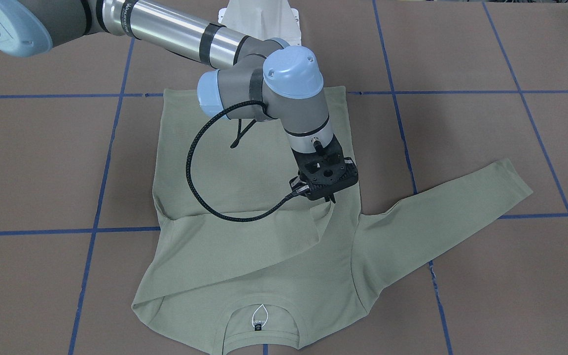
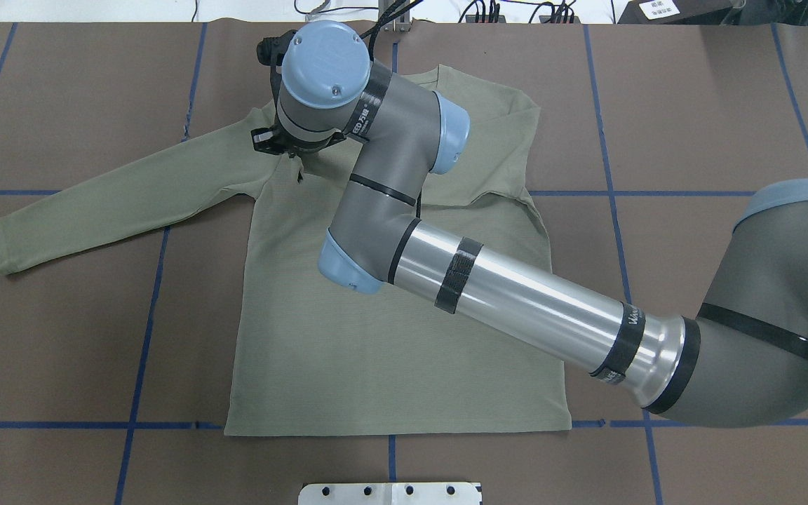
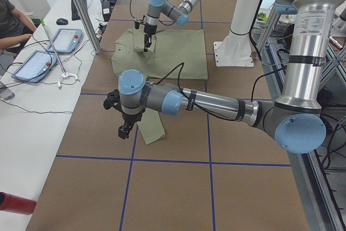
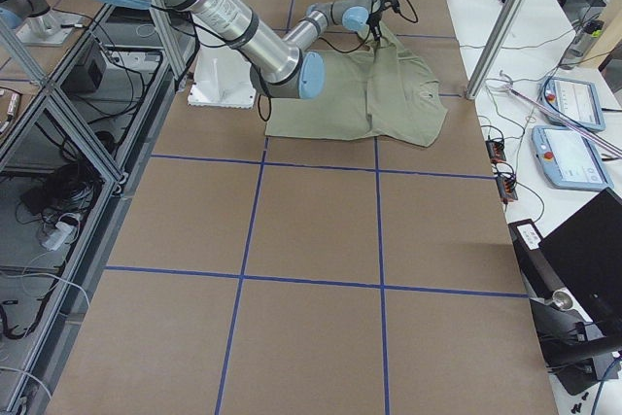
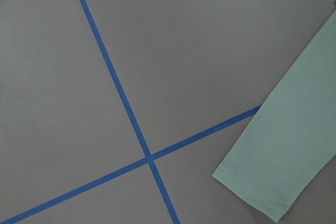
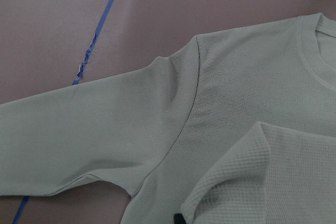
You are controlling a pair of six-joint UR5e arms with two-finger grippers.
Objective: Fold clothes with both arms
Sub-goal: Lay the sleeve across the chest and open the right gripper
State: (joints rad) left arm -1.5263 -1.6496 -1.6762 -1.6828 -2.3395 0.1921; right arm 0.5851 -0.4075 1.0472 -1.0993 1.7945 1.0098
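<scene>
Pale sage waffle-knit shirt is laid flat on the brown tabletop; limp and matte. The folded sleeve is held across the chest, cuff pinched in the right pincer. The outstretched sleeve is stretched toward the robot's left. The left pincer is nearer its cuff; it is open and empty.

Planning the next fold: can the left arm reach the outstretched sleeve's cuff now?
Probably yes: the left gripper hangs beside the cuff, which lies flat on the table, nothing over it. The right gripper grips the other sleeve, far off.
</scene>
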